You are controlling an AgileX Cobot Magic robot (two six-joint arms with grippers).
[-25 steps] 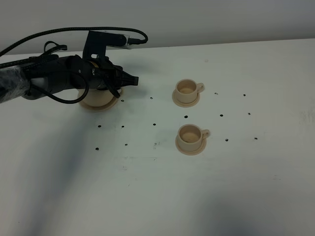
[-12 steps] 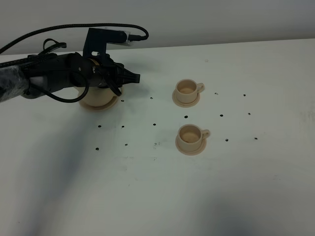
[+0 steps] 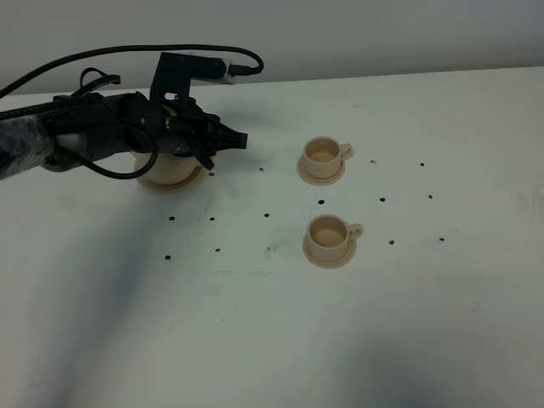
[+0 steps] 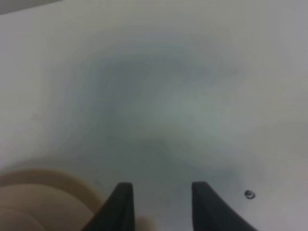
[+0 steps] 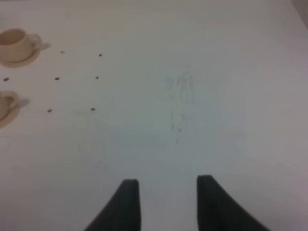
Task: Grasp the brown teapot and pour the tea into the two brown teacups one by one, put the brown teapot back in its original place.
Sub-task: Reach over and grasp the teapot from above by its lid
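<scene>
The far teacup [image 3: 322,153] and the near teacup [image 3: 327,233] stand on saucers and seem empty. The left gripper [image 4: 161,188], beside the brown teapot [image 3: 167,167], and the right gripper [image 5: 166,185] have their fingers apart and hold nothing.

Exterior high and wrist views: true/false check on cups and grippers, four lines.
1. The far cup and the near cup both stand upright. True.
2. Both cups have their handles turned toward the left arm. False: the handles point to the right of the exterior view, away from that arm.
3. The left gripper is open, with bare table showing between its fingertips. True.
4. The right gripper is shut on a cup. False: it is open over bare table, with both cups well off to one side.
</scene>
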